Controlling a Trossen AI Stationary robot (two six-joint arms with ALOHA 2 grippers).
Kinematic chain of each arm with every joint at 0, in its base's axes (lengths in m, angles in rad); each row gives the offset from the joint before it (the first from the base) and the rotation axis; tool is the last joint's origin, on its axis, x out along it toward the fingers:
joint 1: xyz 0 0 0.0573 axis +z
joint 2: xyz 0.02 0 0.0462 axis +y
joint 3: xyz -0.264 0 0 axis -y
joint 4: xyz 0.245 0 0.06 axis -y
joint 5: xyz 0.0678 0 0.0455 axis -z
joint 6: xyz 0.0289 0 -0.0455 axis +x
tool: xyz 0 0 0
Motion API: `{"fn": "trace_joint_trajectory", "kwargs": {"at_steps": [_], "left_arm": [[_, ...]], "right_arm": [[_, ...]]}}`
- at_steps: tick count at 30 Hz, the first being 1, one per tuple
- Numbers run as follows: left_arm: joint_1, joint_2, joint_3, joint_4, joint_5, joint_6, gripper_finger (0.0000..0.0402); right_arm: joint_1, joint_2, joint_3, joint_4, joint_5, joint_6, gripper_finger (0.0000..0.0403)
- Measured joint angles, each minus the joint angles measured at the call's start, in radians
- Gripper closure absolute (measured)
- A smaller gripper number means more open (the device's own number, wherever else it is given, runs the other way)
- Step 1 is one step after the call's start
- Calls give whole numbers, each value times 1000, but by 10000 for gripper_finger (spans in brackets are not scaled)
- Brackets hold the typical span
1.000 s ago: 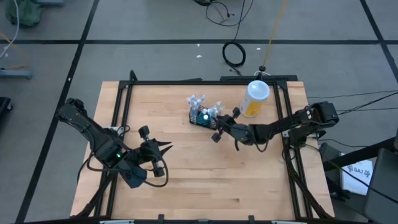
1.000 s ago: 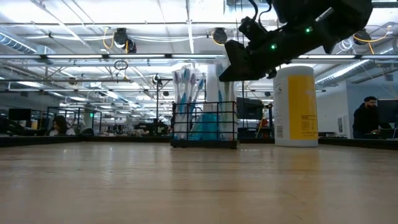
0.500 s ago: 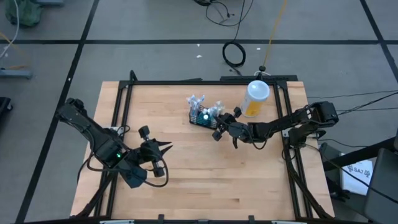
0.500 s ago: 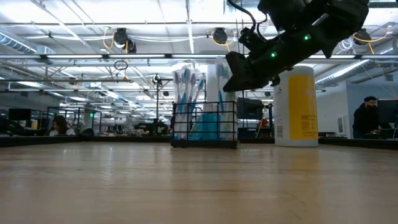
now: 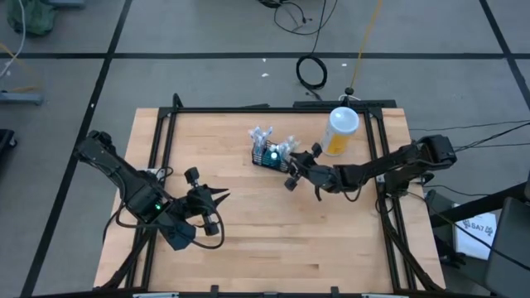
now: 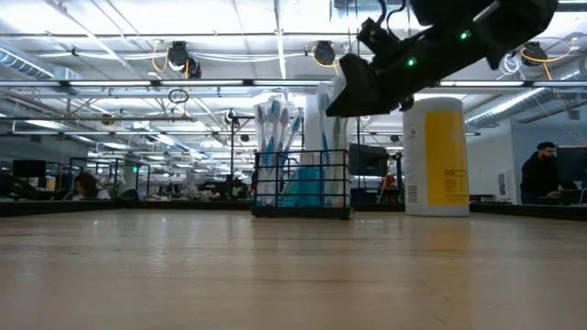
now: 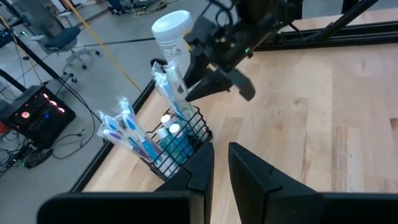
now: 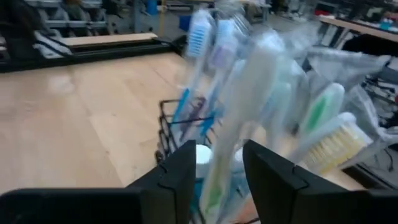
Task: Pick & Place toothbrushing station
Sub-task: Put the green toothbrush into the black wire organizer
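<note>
My right claw [image 5: 290, 172] hovers open just beside the toothbrushing station [image 5: 269, 154]; my left claw [image 5: 217, 195] waits nearly closed, empty, above the worktop [image 5: 273, 240].

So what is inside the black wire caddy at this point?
The caddy holds several wrapped toothbrushes standing upright, plus white-capped items and something blue low down. Wires and wrappers hide its floor. The right gripper hangs beside it.
</note>
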State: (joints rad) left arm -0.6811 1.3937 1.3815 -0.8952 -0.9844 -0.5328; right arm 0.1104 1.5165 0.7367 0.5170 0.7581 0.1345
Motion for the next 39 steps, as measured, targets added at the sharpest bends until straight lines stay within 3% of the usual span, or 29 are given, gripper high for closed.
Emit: {"fn": "trace_joint_trajectory", "kwargs": {"at_steps": [15, 24, 39], "left_arm": [[-3, 0, 0, -1, 16, 1, 350], [-3, 0, 0, 2, 16, 0, 350], [-3, 0, 0, 2, 16, 0, 350]], "right_arm": [[56, -89, 0, -25, 5, -24, 291], [-16, -42, 0, -103, 0, 8, 393], [-57, 1, 3, -186, -76, 115, 403]]}}
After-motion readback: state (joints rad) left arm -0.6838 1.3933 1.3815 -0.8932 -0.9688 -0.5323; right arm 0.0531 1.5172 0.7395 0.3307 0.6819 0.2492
